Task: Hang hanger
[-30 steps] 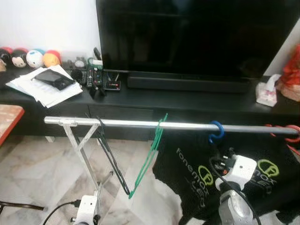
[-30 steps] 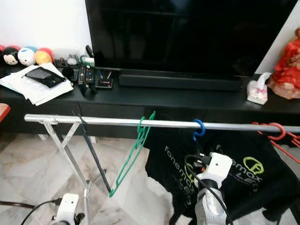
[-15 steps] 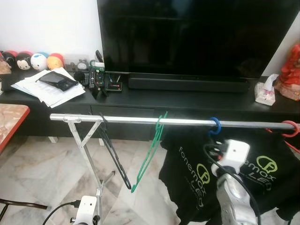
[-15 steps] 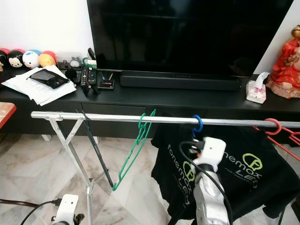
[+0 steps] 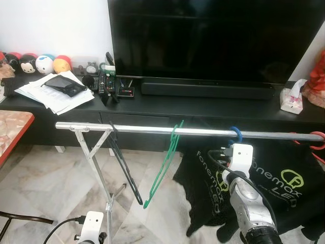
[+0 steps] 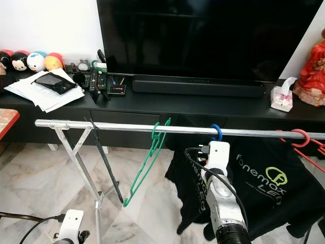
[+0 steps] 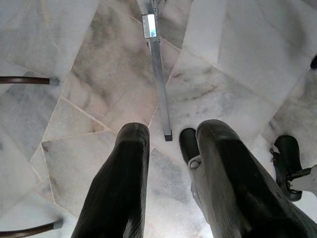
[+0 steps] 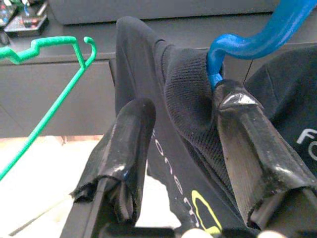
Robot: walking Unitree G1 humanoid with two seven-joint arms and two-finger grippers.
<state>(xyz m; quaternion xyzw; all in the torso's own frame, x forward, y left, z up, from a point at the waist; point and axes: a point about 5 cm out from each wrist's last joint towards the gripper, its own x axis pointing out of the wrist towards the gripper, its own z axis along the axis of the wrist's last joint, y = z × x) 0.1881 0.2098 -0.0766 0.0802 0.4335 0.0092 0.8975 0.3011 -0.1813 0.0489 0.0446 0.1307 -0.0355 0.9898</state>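
Note:
A silver rail (image 5: pixel 142 130) on a folding stand carries a black hanger (image 5: pixel 124 170), a green hanger (image 5: pixel 165 162) and a blue hanger (image 5: pixel 234 134) that bears a black T-shirt (image 5: pixel 289 193). A red hanger (image 5: pixel 317 137) hooks the rail's right end. My right arm is raised just below the blue hook. In the right wrist view my right gripper (image 8: pixel 183 101) is open, with the shirt collar (image 8: pixel 173 84) and the blue hanger's neck (image 8: pixel 257 37) between its fingers. My left gripper (image 7: pixel 173 130) hangs low over the marble floor, open and holding nothing.
Behind the rail stand a black TV console (image 5: pixel 203 109) and a large TV (image 5: pixel 213 40), with papers (image 5: pixel 51 91), plush toys (image 5: pixel 35 63) and a tissue pack (image 5: pixel 292 101). The stand's crossed legs (image 5: pixel 96 168) are at left. A reddish table edge (image 5: pixel 12 132) is at far left.
My right arm has moved toward the rail and now sits right under the blue hook. The shirt's left side has bunched up around the gripper. The camera shifted slightly.

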